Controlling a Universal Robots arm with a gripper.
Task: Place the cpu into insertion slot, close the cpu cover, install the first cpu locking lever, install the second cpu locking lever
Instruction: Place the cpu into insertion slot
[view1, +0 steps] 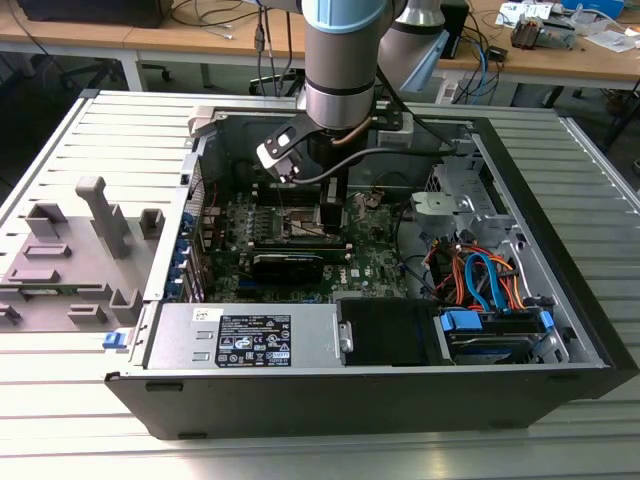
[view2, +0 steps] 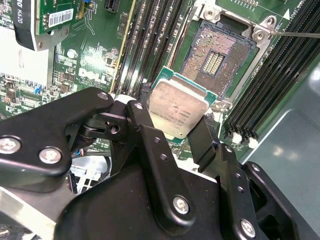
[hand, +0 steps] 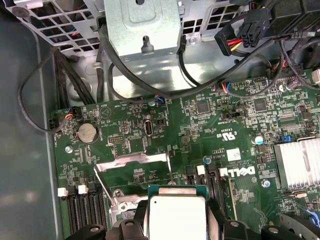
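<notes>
In both wrist views my gripper (view2: 173, 124) (hand: 177, 226) is shut on the cpu (view2: 178, 106) (hand: 178, 216), a small square chip with a silvery top and a green edge. One black finger presses on each of two opposite sides of the chip. I hold it a little above the motherboard, just beside the open insertion slot (view2: 219, 56), whose bare contact field is uncovered. The cpu cover (hand: 132, 161) is swung up beyond the chip, and a thin locking lever (view2: 296, 34) stands free next to the slot. In the exterior view the gripper (view1: 332, 208) reaches down into the open computer case.
Long black memory slots (view2: 150, 45) run on both sides of the insertion slot. A finned heatsink (hand: 299, 164), a coin cell (hand: 86, 133) and bundled cables (view1: 478, 275) are nearby. The case walls (view1: 560, 250), the power supply (view1: 250, 335) and a metal drive cage (hand: 142, 25) hem in the motherboard.
</notes>
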